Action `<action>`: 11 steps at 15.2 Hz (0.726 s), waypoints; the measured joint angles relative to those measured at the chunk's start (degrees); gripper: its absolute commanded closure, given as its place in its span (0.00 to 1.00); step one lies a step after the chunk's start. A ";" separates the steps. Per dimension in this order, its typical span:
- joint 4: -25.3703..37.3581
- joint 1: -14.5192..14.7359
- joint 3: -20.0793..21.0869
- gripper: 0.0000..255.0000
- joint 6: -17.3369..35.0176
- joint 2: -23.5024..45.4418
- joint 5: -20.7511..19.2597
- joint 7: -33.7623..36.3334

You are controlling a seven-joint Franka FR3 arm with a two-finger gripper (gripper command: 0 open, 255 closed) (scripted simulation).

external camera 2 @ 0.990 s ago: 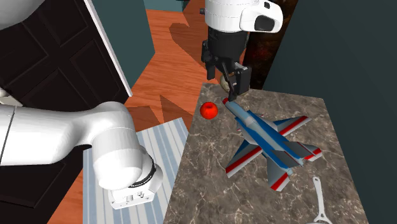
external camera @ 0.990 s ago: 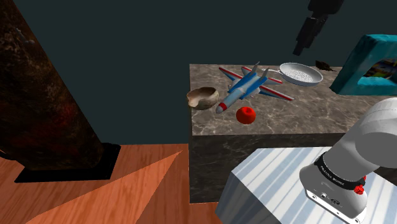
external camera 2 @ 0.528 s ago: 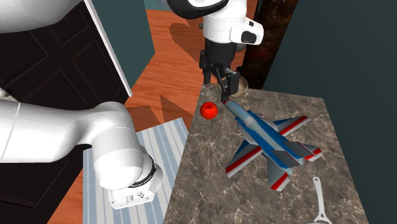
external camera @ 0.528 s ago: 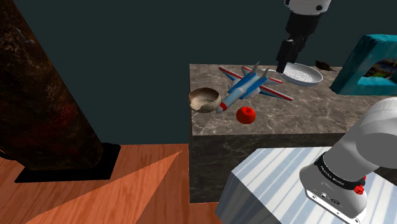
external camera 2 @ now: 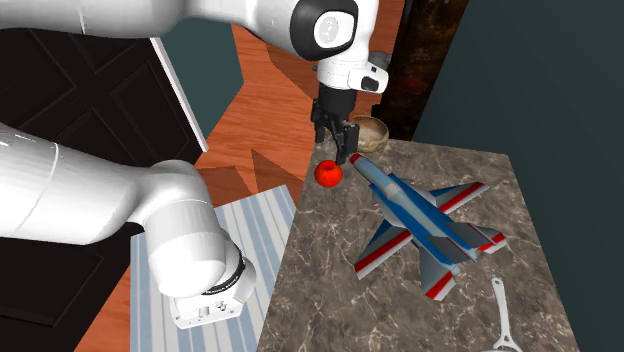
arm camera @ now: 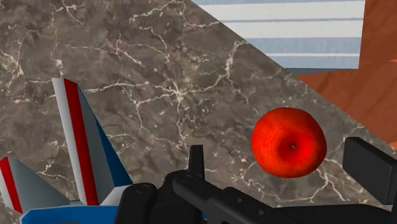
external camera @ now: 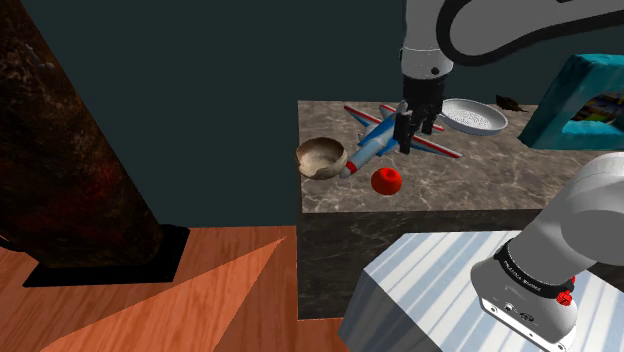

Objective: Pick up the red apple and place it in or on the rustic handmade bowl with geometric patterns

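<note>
Red apple point(arm camera: 289, 142): resting on marbled counter point(external camera: 480, 185), nr the edge facing the striped stand point(external camera: 430, 290), not lifted. Round, so no real long axis; a touch wider than tall in wrist view. Stem dimple turned up twd the hand's camera, i.e. core axis approx. vertical.

Jaws: apart, pointing down, hovering above apple. In wrist view apple betw. the two black fingers point(arm camera: 196, 162), nearer the other one, w/ a gap on each side; no contact.

Toy plane point(external camera: 395, 138): blue/grey w/ red-edged wings, flat on counter just beside apple, not touching it. Long axis diagonal across counter, nose twd the bowl point(external camera: 321, 157).

Bowl: brownish, upright, opening up, at counter's corner at shoulder view's left. Close to plane's nose; touching or not, can't tell. Near apple but apart from it.

Farther out: white perforated strainer point(external camera: 473, 117) past plane's tail end, teal box point(external camera: 575, 100) at shoulder view's right.

Below counter: wood floor point(external camera: 150, 300), w/ a dark mottled pillar point(external camera: 70, 130) at shoulder view's left.
</note>
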 measured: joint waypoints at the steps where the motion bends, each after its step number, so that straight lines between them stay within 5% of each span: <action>1: -0.47 0.03 0.96 0.00 1.29 1.78 -0.06 1.29; 6: 0.05 0.57 5.96 0.00 5.64 11.21 -0.33 8.67; 11: -2.37 0.53 6.73 0.00 9.70 13.55 -0.68 10.04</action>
